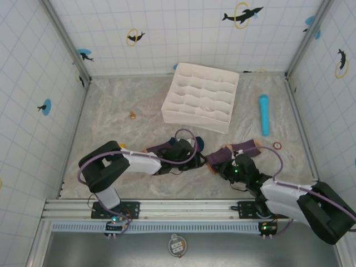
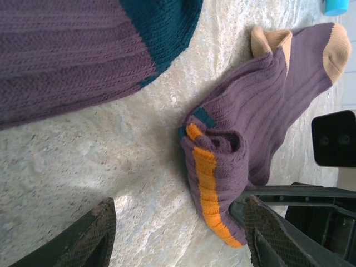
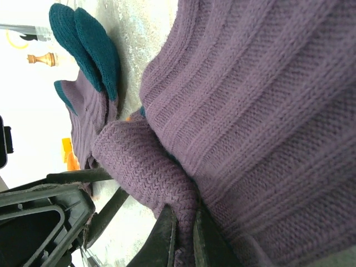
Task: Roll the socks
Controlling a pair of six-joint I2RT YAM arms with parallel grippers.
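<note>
– Checking grips first. Right end effector (image 3: 184,217) is pinched tight on a purple fold of the tan-heeled sock (image 2: 272,94), down at its rolled cuff (image 2: 214,172) with the orange stripe. Left end effector (image 2: 178,222) stands partly apart, that cuff between its fingers, low over the worktop (image 1: 122,133).

– Other sock?

– Teal-heeled sock (image 2: 67,55) lies flat to the left, apart from the first, a strip of worktop between them.

– What could go wrong?

– Roll looks loose. If the left fingers close off-line they likely catch one layer and drag the cuff open. Both tools crowd the same cuff, so fingers could knock. A pull from the right might also slide the whole sock across the smooth stone instead of turning it.

– Room to move?

– Open worktop toward the near rail. White compartment organizer (image 1: 194,119) sits behind, well apart. Light blue cylinder (image 1: 263,114) lies back right; red ring (image 1: 277,146) rests near the tan-heeled sock's far end, so a rightward sweep could flick it. Walls well apart.
</note>
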